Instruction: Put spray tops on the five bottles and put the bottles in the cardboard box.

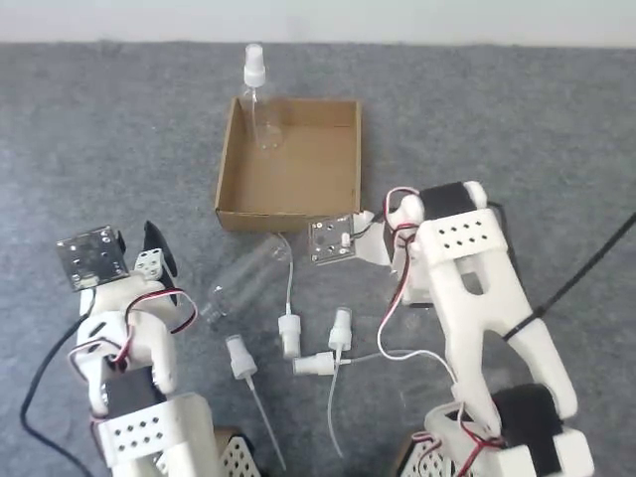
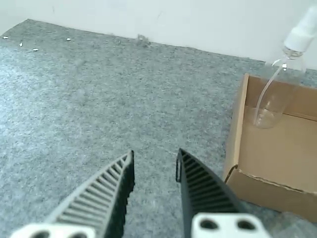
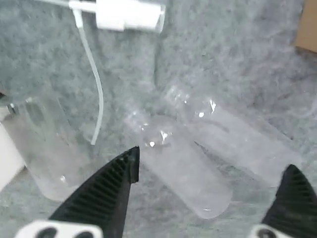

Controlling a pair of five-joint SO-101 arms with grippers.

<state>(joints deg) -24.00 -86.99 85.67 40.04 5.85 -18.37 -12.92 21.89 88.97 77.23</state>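
Observation:
A capped clear bottle (image 1: 260,99) stands upright in the back left corner of the cardboard box (image 1: 340,159); the left wrist view shows that bottle (image 2: 276,87) and the box (image 2: 270,153) too. Three uncapped clear bottles lie on the carpet in the right wrist view, one (image 3: 181,163) between my right gripper's (image 3: 213,161) wide open jaws, one (image 3: 235,139) beside it and one (image 3: 42,148) apart. A bottle (image 1: 243,278) lies in front of the box. Several spray tops (image 1: 289,333) lie loose nearby. My right gripper (image 1: 336,240) hovers by the box's front wall. My left gripper (image 2: 154,166) is open and empty.
Grey carpet (image 1: 119,129) covers the table. The spray tops' thin tubes (image 1: 266,417) point different ways. One spray top (image 3: 130,17) with its tube lies beyond the bottles in the right wrist view. A black cable (image 1: 586,268) runs off at the right.

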